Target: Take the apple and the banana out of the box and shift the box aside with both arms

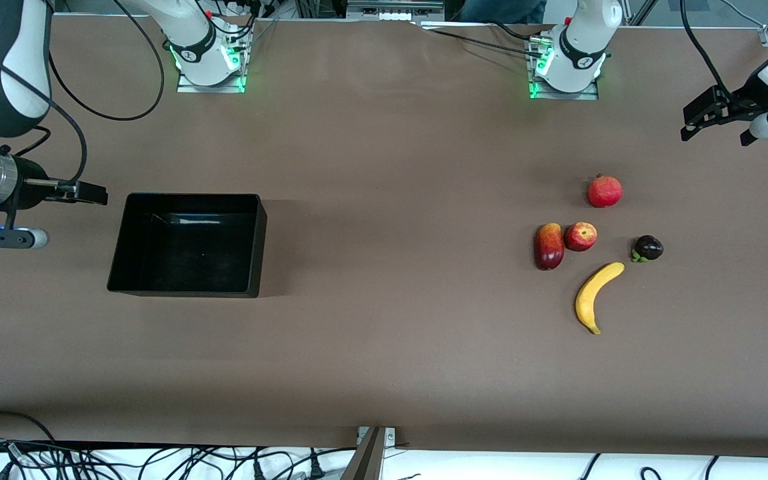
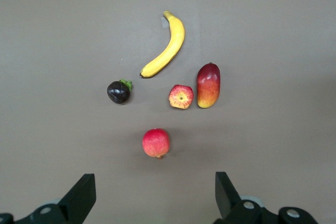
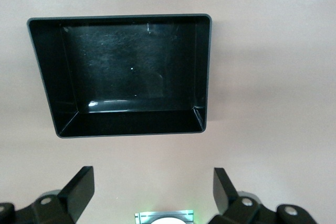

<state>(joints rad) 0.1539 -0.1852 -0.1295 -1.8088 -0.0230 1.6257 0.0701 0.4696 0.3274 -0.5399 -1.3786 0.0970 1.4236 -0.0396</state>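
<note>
The small red-and-yellow apple lies beside the mango, and the curved yellow banana lies nearer the front camera than it. Both show in the left wrist view, the apple and the banana. The black open-topped box stands empty toward the right arm's end and also shows in the right wrist view. My left gripper is open and empty, up over the table at the left arm's end. My right gripper is open and empty, up in the air beside the box.
An oblong red-yellow mango lies close beside the apple. A crowned red pomegranate lies farther from the front camera. A dark purple fruit with green leaves lies beside the apple, toward the left arm's end. Cables hang along the table's front edge.
</note>
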